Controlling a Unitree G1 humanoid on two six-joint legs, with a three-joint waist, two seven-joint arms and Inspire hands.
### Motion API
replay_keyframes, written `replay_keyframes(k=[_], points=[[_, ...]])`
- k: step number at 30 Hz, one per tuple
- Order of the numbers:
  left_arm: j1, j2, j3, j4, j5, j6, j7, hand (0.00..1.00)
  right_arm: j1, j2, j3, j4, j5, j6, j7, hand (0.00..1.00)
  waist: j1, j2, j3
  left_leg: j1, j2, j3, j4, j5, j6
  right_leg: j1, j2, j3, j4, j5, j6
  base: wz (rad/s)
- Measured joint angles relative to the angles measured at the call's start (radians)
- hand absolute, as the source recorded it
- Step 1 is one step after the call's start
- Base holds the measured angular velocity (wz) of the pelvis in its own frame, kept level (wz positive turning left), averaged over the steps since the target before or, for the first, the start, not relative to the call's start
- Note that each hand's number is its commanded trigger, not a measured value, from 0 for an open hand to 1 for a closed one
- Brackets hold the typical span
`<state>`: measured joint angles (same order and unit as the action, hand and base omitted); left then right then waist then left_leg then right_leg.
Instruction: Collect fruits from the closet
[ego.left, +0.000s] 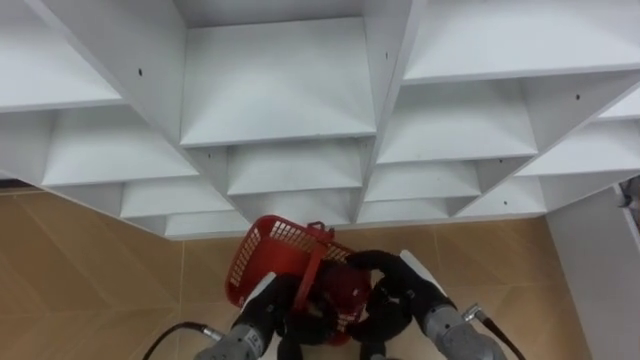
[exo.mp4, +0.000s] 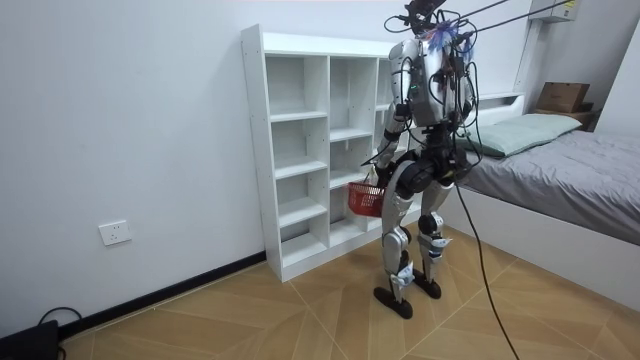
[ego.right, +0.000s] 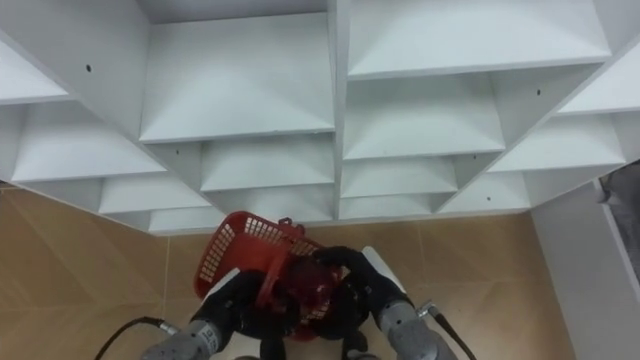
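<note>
I stand close in front of a white closet (ego.left: 280, 100) of open shelves; the compartments I see hold nothing. A red mesh basket (ego.left: 268, 252) hangs low in front of me, also seen as the basket (exo.mp4: 365, 198) at hip height. My left hand (ego.left: 262, 312) has its dark fingers curled round the basket's red handle (ego.left: 314, 270). My right hand (ego.left: 408, 285) is over the basket's near right rim, fingers nearly shut beside a dark-red round fruit (ego.left: 345, 290) in the basket. The left part of the basket's inside is in view and empty.
Wooden floor (ego.left: 90, 270) lies below the closet. A white upright panel (ego.left: 595, 270) stands at the right. In the room view a bed (exo.mp4: 560, 170) stands right behind me, with a cardboard box (exo.mp4: 563, 95) on its headboard shelf and a wall socket (exo.mp4: 118, 232) at the left.
</note>
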<state>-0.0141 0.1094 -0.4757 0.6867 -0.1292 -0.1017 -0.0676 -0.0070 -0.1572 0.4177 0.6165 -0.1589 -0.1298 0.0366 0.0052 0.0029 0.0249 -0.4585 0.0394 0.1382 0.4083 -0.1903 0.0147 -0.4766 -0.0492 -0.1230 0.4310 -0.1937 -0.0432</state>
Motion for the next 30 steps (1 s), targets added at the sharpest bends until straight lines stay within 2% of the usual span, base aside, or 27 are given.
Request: replay_keyframes(k=[4,17,30], points=[[-0.004,-0.003,-0.02,0.001,-0.016,-0.003,-0.035,1.0,-0.009,0.005,0.002,0.0,0.001,0.0,-0.002,0.0,0.001,0.0,-0.0003,0.0,0.0,0.001,0.003,0.0,0.0,-0.001,0.0,0.001,0.003,0.0,0.0,0.0],[-0.003,-0.001,-0.018,0.001,-0.036,-0.003,-0.097,1.0,-0.01,0.005,-0.002,0.0,0.0,0.0,-0.003,0.0,0.002,0.006,-0.0041,-0.001,0.001,0.0,0.005,0.0,0.0,-0.001,0.0,0.001,0.003,0.001,0.0,0.0],[-0.003,-0.001,-0.018,0.001,-0.036,-0.003,-0.103,1.0,-0.01,0.004,-0.001,0.002,0.0,0.0,-0.003,0.0,0.003,0.01,-0.0066,-0.001,0.001,0.0,0.005,0.0,0.0,-0.001,0.0,0.002,0.003,0.001,0.0,0.0]])
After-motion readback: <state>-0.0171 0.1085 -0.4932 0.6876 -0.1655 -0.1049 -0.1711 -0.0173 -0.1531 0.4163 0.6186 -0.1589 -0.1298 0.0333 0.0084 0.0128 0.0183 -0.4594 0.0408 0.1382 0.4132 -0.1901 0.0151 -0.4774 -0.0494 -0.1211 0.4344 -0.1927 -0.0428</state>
